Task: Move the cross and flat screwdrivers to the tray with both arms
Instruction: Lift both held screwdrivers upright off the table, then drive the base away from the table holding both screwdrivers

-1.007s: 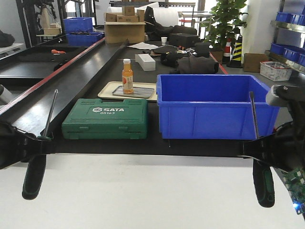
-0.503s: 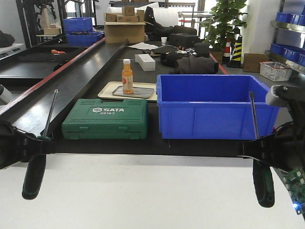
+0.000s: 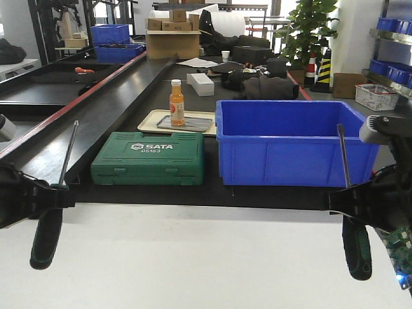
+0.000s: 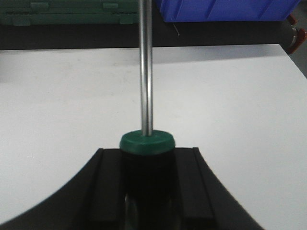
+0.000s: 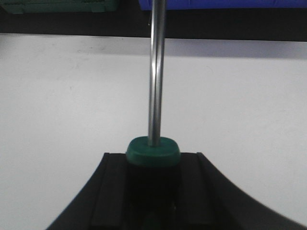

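The left black gripper [image 3: 59,195], lower left of the front view, is clamped on a black-handled, green-collared steel screwdriver [image 3: 46,239], its shaft pointing up over the white tabletop [image 3: 193,257]. At lower right, the right black gripper [image 3: 346,203] clasps the twin screwdriver [image 3: 357,248]. Beyond, at centre, sit a green plastic SATA case [image 3: 148,166] and a blue plastic bin [image 3: 293,145].
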Tool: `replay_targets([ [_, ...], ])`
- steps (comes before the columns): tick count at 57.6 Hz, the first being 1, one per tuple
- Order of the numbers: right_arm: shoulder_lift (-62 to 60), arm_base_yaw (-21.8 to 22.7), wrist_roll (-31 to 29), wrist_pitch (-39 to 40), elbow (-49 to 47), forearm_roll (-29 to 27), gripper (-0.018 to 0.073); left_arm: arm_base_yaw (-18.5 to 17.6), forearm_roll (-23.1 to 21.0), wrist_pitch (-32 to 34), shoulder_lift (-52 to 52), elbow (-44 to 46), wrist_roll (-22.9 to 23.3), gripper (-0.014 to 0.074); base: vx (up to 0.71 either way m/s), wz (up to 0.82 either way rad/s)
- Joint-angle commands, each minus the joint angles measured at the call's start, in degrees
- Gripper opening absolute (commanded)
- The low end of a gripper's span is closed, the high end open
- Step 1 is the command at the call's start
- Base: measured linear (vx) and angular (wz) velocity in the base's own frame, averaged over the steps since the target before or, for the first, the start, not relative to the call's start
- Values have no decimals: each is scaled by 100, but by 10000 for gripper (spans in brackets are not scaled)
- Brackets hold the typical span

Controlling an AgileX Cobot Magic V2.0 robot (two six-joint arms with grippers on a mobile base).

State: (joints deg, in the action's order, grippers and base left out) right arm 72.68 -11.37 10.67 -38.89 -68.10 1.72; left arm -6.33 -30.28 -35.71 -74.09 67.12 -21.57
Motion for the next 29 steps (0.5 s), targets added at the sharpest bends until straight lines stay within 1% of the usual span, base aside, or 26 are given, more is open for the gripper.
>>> replay_targets([
  [1,-180,14,-26,488,-185,52,-8,-34,-188,370,160,160,48,-1,-9,8],
  [17,-180,14,-26,488,-185,57,-8,-34,-188,370,151,160,48,-1,-14,9],
  [29,-180,14,-26,488,-185,57,-8,-34,-188,370,151,160,48,-1,-21,-5],
])
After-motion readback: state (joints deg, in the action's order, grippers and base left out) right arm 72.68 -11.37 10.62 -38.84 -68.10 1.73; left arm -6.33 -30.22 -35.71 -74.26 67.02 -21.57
